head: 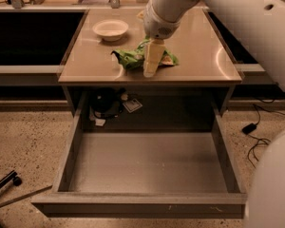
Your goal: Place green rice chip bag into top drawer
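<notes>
The green rice chip bag [127, 59] lies crinkled on the counter top [199, 51], near its front edge. My gripper [150, 66] hangs from the white arm and points at a slant down onto the middle of the bag, covering part of it. The top drawer [147, 163] is pulled out wide below the counter, in front of it. Its smooth grey bottom has nothing on it.
A white bowl [110, 29] stands at the back left of the counter. A dark object [104, 103] and a small card [132, 105] lie in the recess behind the drawer. Cables [256, 127] lie on the floor at right, a black pole [2, 182] at left.
</notes>
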You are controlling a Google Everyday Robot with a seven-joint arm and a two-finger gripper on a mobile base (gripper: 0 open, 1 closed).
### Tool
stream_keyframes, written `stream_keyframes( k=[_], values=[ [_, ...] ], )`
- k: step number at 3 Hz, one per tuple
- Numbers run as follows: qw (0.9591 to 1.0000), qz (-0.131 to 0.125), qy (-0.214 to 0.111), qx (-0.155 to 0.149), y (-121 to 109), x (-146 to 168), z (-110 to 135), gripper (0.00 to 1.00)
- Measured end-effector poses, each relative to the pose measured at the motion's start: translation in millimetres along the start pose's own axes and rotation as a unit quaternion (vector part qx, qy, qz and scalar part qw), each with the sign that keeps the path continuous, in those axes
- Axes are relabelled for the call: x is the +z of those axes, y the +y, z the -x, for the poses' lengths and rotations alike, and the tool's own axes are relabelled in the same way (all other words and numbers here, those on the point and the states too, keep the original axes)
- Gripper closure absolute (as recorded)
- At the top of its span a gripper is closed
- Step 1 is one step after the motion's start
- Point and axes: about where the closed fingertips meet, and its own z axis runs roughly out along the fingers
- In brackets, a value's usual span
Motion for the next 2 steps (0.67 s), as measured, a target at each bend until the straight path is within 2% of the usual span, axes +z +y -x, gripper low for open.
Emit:
stream_keyframes(
  k=[2],
  values=[
    [0.9984, 0.001, 0.056, 0.003, -37, 65, -19, 0.00]
  ],
)
